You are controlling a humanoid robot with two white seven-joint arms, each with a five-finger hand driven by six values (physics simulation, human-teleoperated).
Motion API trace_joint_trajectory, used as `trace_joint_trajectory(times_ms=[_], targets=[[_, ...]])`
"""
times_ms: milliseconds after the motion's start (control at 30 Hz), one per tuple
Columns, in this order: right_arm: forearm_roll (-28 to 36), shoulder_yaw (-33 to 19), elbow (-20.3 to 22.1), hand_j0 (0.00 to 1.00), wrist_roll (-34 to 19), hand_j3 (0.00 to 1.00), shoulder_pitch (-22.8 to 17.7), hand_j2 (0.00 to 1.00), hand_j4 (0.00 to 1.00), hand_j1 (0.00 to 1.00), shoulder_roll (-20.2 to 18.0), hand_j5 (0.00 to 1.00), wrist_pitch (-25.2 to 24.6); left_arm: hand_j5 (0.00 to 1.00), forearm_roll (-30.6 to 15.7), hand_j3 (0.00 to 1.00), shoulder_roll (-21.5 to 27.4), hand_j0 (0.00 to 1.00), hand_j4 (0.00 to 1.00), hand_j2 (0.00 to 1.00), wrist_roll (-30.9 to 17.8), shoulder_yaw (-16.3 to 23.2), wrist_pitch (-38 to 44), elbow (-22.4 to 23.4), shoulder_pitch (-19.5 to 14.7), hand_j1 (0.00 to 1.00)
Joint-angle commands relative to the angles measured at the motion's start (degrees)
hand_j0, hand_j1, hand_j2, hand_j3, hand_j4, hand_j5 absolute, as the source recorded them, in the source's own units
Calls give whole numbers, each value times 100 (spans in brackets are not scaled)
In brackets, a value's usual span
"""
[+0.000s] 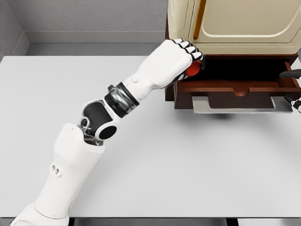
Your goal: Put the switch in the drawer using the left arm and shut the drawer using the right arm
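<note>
Grey walls (89, 19) close off the back of a pale, flat surface (178, 160) that fills most of the head view. At the far right of it stands a cream cabinet (235, 21) on a dark wooden base, its brown drawer (235, 87) pulled out toward the camera, with a silver handle plate (242, 104) across the front edge.

From the lower left, the robot's white left arm (70, 174) reaches diagonally across the surface, bent at a black-jointed elbow, to the drawer's left corner. Its left hand (181, 59) is curled tight, knuckles up and fingertips tucked under, and a small red object, the switch (193, 69), shows beneath the fingers on the side facing the drawer. The hand is clenched around it, holding it above the drawer's left end, just at the rim rather than down on the drawer floor. Only part of the red piece is visible; the rest is hidden by the fingers.

At the right edge, level with the drawer front, a sliver of the right hand (295, 102) comes into view beside the end of the handle plate. Too little of it shows to tell how its fingers are set.
</note>
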State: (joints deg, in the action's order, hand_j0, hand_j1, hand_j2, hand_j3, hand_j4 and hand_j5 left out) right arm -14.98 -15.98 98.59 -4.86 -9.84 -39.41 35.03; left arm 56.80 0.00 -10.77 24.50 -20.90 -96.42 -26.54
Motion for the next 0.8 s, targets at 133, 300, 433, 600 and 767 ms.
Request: trace_joint_trajectory(times_ms=[133, 300, 433, 600, 767], targets=[[30, -2, 2, 73, 3, 73, 0, 73, 73, 73, -6, 73, -3, 36, 33, 36, 0, 36, 36, 36, 5, 107, 25, 202, -114, 36], [30, -2, 2, 73, 3, 73, 0, 73, 73, 73, -6, 73, -3, 36, 120, 36, 0, 36, 36, 36, 5, 195, 25, 572, -352, 36], [30, -2, 2, 73, 3, 73, 0, 73, 73, 73, -6, 73, -3, 36, 296, 36, 0, 36, 36, 36, 5, 274, 33, 607, -457, 36], [30, -2, 2, 73, 3, 73, 0, 73, 73, 73, -6, 73, -3, 33, 305, 33, 0, 33, 33, 33, 5, 467, 33, 554, -510, 33], [39, -2, 2, 73, 3, 73, 0, 73, 73, 73, -6, 73, -3, 34, 288, 34, 0, 34, 34, 34, 5, 564, 25, 536, -562, 34]])
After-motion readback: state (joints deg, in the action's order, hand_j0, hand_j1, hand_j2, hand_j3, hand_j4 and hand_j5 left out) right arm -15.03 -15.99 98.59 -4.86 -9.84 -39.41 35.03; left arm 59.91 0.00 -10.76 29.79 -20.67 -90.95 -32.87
